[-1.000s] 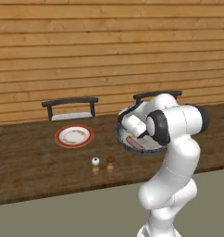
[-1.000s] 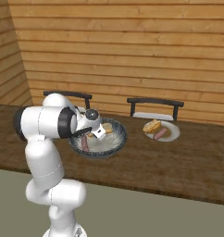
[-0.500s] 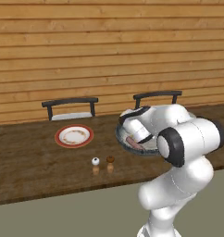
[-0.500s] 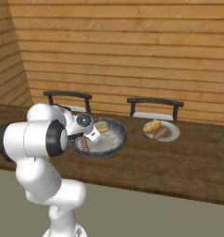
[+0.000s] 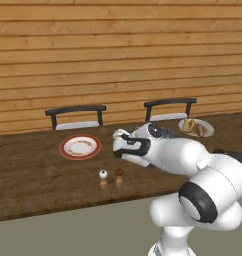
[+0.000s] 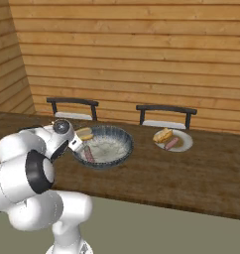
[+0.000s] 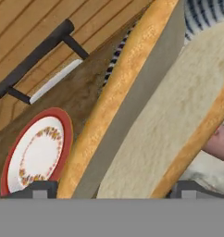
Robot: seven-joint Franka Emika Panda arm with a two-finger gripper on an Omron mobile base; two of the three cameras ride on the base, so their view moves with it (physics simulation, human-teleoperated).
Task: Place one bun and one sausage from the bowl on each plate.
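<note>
gripper (image 7: 114,187) is clamping a bun (image 7: 146,111), which is sitting between the two finger tips in the hand view and blocking most of what's ahead. In the right base view the bun (image 6: 84,133) is sitting at the left rim of the bowl (image 6: 119,155), just by the hand; a sausage (image 6: 89,154) is lying inside the bowl at its left. A bit of sausage (image 7: 219,141) is peeking past the bun at the right edge of the hand view

red-rimmed plate (image 5: 80,147) is lying bare on the wooden table (image 5: 28,175), left of the arm, well apart from the bowl. pale plate (image 6: 185,145) is sitting right of the bowl, carrying a bun half (image 6: 163,135) and a second sausage (image 6: 172,144)

Two small shakers (image 5: 111,178) are standing side by side near the table's front edge, between red plate and arm. Two dark chairs (image 5: 75,116) are standing behind the table against the plank wall (image 5: 93,55). In the left base view the forearm is covering the bowl
</note>
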